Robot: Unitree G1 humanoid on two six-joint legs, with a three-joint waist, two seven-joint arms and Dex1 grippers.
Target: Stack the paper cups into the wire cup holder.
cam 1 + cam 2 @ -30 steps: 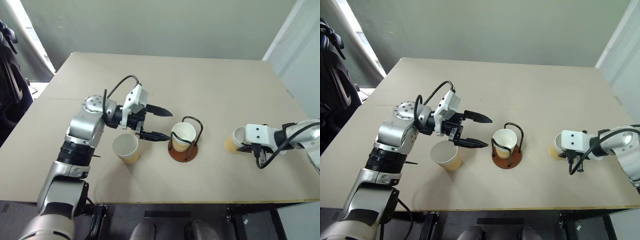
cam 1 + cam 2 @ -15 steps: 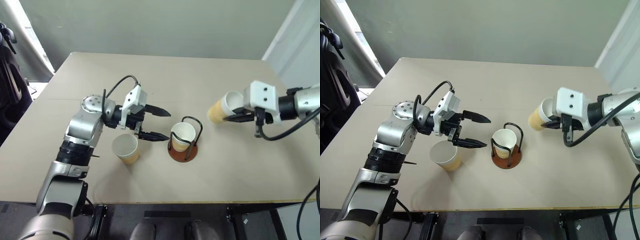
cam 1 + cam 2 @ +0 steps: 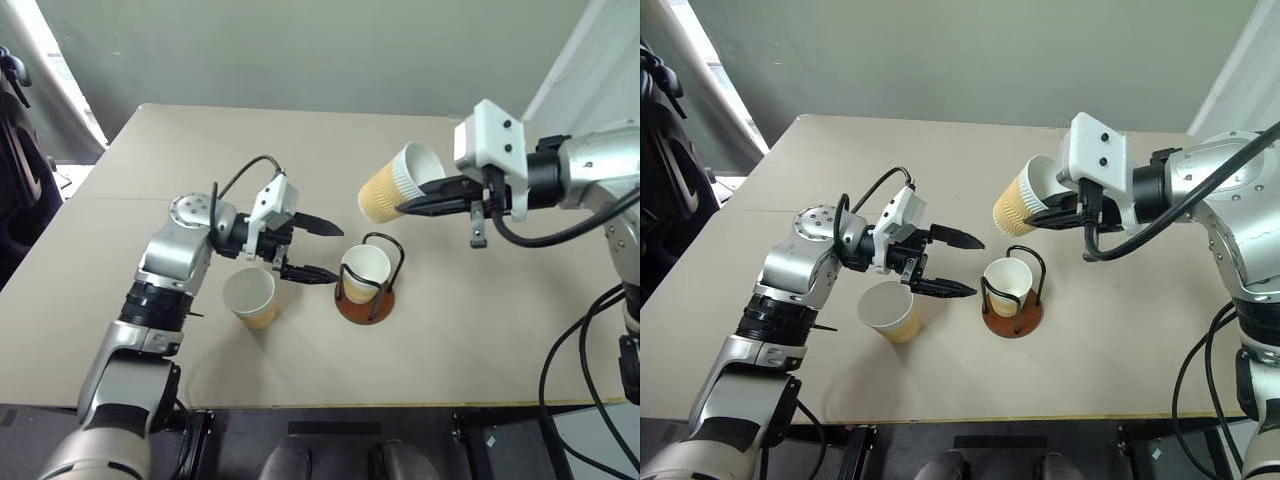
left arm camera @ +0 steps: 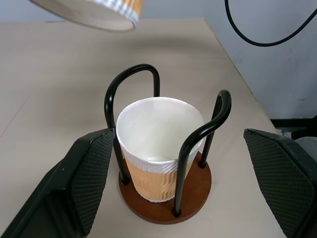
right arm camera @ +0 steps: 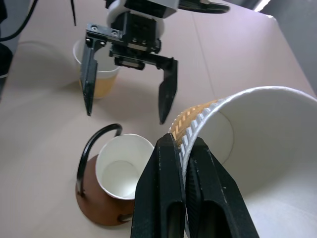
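Right tool [image 3: 412, 207]: jaws pinched tight on the rim wall of a paper cup [image 3: 398, 184], one finger inside and one outside. The held cup is tilted on its side in the air, mouth toward the arm, above and slightly behind the wire cup holder [image 3: 367, 283]. Left tool [image 3: 325, 248]: jaws spread wide, empty, level with the holder and just beside it on the left side; its fingers [image 4: 79, 183] flank the holder without touching it. The holder stands upright on the counter [image 3: 450, 320] with a second cup [image 3: 366, 270] seated upright inside its black loops. A third cup [image 3: 251, 296] stands upright on the counter, below the left tool.
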